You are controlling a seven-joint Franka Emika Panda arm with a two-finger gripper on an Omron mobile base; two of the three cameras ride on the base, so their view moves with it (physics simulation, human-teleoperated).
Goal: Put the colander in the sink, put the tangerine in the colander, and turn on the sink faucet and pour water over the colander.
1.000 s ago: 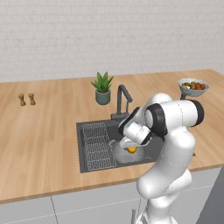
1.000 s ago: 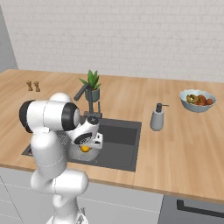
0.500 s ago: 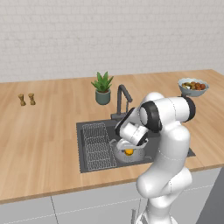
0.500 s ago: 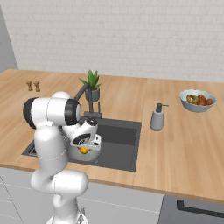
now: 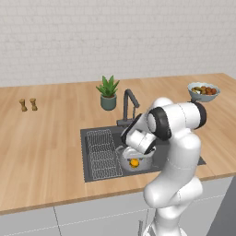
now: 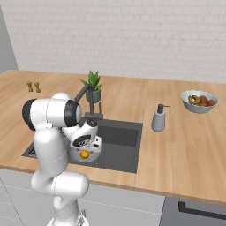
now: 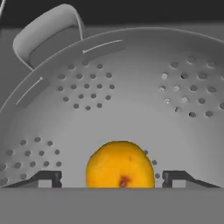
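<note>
Tangerine [image 7: 120, 164] lay low in the frame inside the colander [image 7: 131, 96], apparently untouched between the spread-apart fingers of the end effector [image 7: 111, 177].

Tangerine [image 5: 134, 162] in colander [image 5: 124, 156], in sink [image 5: 94, 170].

Even soft rendered light, faint shadows, no glare, slightly blurry

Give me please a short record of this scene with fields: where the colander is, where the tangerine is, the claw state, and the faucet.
colander: in the sink, beside the wire rack
tangerine: inside the colander, on its bottom
claw: open, fingertips either side of the tangerine, not clamping it
faucet: behind the basin, no water visible
</note>
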